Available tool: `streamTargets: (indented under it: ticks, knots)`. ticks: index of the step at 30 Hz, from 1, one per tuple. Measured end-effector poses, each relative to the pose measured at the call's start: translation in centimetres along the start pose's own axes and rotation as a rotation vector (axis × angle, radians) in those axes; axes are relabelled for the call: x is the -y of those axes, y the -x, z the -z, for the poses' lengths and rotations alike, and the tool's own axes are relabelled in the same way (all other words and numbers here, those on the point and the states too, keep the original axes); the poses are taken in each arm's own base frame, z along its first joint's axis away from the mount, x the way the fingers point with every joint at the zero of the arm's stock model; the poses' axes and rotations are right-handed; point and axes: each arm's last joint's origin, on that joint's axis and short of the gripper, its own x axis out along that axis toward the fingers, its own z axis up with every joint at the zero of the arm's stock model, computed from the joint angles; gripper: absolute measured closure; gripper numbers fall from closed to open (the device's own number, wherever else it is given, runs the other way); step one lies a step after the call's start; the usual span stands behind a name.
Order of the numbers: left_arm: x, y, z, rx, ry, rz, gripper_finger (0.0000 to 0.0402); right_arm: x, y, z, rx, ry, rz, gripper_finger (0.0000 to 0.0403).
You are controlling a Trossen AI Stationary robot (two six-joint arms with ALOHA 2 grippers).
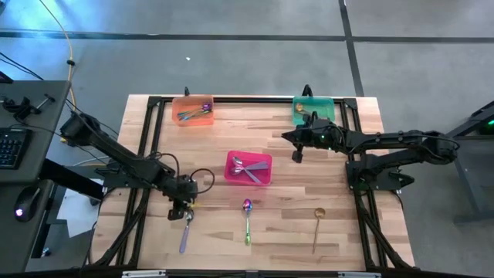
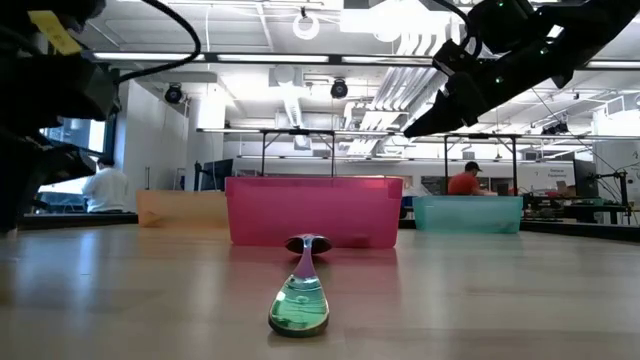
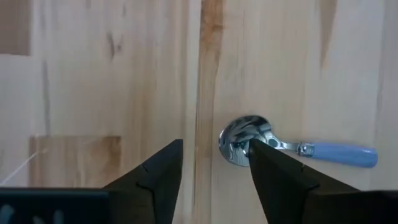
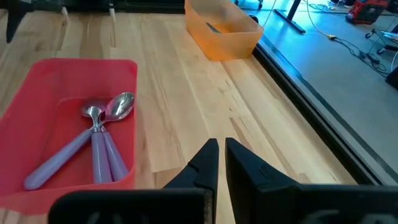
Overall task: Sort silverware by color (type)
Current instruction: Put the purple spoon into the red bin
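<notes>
High view, L to R. Left gripper (image 1: 182, 207) low over the table's near-left area; in left wrist view its fingers (image 3: 155, 177) stand wide, holding nothing. The lilac-handled spoon (image 1: 186, 232) lies on the wood just below, bowl (image 3: 244, 140) against one fingertip and off-centre of the gap, handle running away toward the table's near edge. Orange bin (image 1: 192, 110), well beyond this gripper at the far edge, holds several spoons; exact colours hard to tell. Pink bin (image 1: 248, 167), mid-table between the grippers, holds lilac-handled spoons (image 4: 93, 146). Iridescent spoon (image 1: 247, 219) w/ green handle, then gold spoon (image 1: 317, 227), lie loose near the front edge, right of the left gripper. Right gripper (image 1: 296, 155) hovers above the table just right of the pink bin, fingers nearly together, empty; green bin (image 1: 314, 110) beyond it w/ a gold spoon inside.

Step in hand (judged): pick-up of the lilac-handled spoon, approach stage. Next move calls for centring the open jaws over the spoon's neck, closing, then carrying to the pink bin w/ its matching spoons.
</notes>
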Motion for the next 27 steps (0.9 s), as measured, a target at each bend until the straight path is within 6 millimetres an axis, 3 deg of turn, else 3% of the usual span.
streamTargets:
  ticks: [11,27]
  knots:
    - [0.1,-2.2,-0.3,-0.047,-0.036,0.007,0.0243,-1.2,0.1,-0.2,0.008,0.026,-0.048,0.0392]
    - [1.1,-2.5,0.2,-0.081,-0.135,0.100,0.0385,-1.6,0.2,-0.2,0.008,0.039,-0.030,0.0392]
